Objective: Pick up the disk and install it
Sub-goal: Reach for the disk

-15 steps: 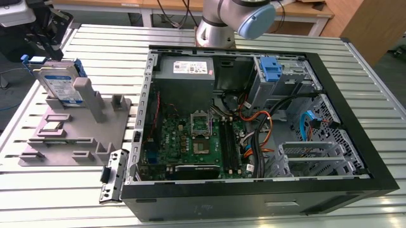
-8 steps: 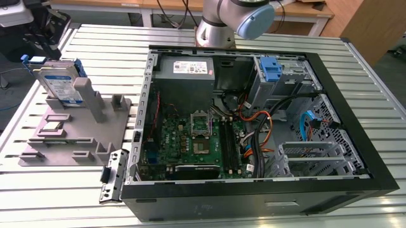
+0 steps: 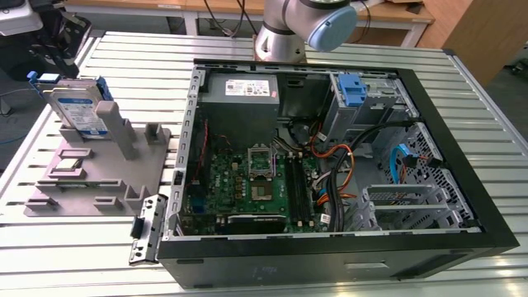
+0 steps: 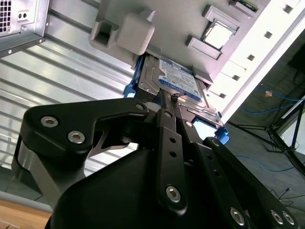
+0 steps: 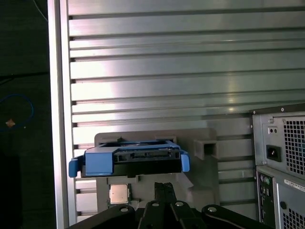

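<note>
The disk (image 3: 78, 106) is a silver drive with a white-and-blue label and blue side rails. It stands on edge in a slot of the grey fixture (image 3: 103, 176) at the exterior view's left, outside the computer case (image 3: 330, 247). In both wrist views my gripper (image 4: 170, 97) (image 5: 165, 185) hangs over the disk (image 4: 180, 78) (image 5: 128, 158), apart from it. Its two black fingers are pressed together with nothing between them.
The open case holds a green mainboard (image 3: 247, 179), a grey power supply (image 3: 247, 93), an upright blue latch piece (image 3: 352, 90) and a metal drive cage (image 3: 408, 198) at the exterior view's right. A processor chip (image 3: 66, 164) lies on the fixture. The slatted metal table (image 3: 66, 247) ends near the fixture.
</note>
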Motion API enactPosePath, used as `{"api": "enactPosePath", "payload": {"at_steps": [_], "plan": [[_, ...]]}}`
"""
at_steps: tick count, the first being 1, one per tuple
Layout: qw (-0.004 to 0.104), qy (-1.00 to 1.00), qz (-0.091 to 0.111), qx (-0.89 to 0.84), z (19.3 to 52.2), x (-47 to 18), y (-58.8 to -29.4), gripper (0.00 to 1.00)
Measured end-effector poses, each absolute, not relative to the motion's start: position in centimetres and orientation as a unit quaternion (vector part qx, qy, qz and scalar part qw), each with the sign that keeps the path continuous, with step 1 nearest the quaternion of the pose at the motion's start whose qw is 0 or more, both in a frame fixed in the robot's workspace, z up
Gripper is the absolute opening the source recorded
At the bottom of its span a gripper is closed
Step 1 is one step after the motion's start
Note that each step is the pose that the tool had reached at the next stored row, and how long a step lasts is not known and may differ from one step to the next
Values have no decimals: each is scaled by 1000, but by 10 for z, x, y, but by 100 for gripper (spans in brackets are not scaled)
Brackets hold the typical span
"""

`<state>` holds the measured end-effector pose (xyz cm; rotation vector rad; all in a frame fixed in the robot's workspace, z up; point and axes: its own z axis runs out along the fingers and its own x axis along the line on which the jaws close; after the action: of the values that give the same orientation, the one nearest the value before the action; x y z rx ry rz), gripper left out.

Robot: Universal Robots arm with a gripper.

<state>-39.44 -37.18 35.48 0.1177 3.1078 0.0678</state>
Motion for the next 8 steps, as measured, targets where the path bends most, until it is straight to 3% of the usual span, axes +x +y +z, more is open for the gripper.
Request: {"api": "enactPosePath", "payload": {"at_steps": [8], "plan": [[15,999,22,38,354,-400,-371,10]]}}
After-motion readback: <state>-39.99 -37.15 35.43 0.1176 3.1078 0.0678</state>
